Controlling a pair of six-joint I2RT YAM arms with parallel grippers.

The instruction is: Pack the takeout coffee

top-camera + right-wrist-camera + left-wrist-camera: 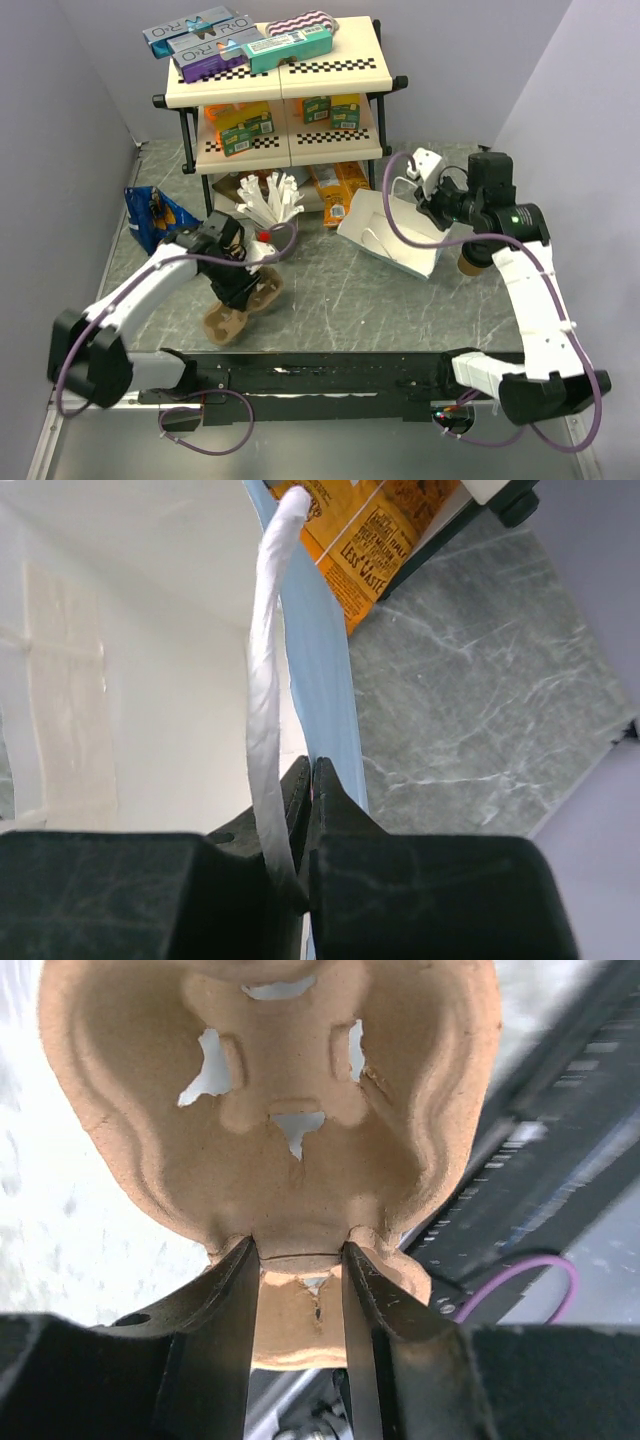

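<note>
Left pincer (pixel 300 1255): I see its two dark fingers clamped on a narrow neck in the middle of the brown moulded-pulp cup carrier (pixel 270 1110). The wrist view is filled by the carrier, so I cannot see what lies under it.
Cup carrier, overhead: it sits tilted at the left-centre of the worktop (pixel 350 300). The left arm covers its upper part.
Right pincer (pixel 312 780): its jaws are pressed together on the thin rim of the white paper bag (pixel 390 235). The bag's twisted white handle (pixel 265 680) runs just beside the fingers. I cannot tell whether it is pinched too.
Paper bag: it stands open right of centre, mouth upwards. Its inside shows only as pale wall.
Takeout coffee (pixel 468 262): I make out only a sliver of tan cup on the worktop just right of the bag, tucked behind the right arm. Its lid is hidden.
Background: a shelf (pixel 340 80) with boxes stands at the back. A cup of white sticks (pixel 270 200) and an orange packet (pixel 338 185) are in front of it. A blue snack bag (pixel 155 215) lies at the left.
</note>
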